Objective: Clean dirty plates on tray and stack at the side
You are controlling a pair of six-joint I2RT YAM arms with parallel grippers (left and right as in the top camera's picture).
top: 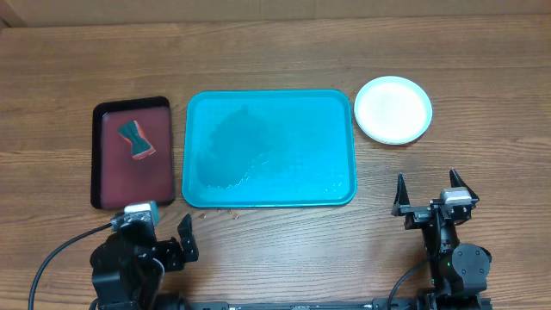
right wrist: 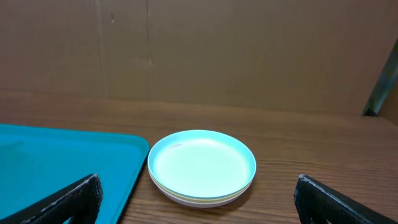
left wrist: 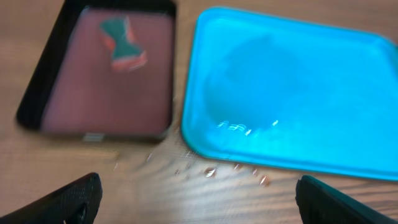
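Note:
The plates stand in one stack on the table right of the turquoise tray. The pale mint-blue plate is on top; yellow-green and white rims show under it in the right wrist view. The tray is wet and holds no plates; it also shows in the left wrist view and the right wrist view. My left gripper is open and empty at the front left, near the tray's front edge. My right gripper is open and empty at the front right, short of the stack.
A dark maroon black-rimmed tray lies left of the turquoise tray, with a green-and-red sponge on it, also in the left wrist view. Water drops lie on the wood before the turquoise tray.

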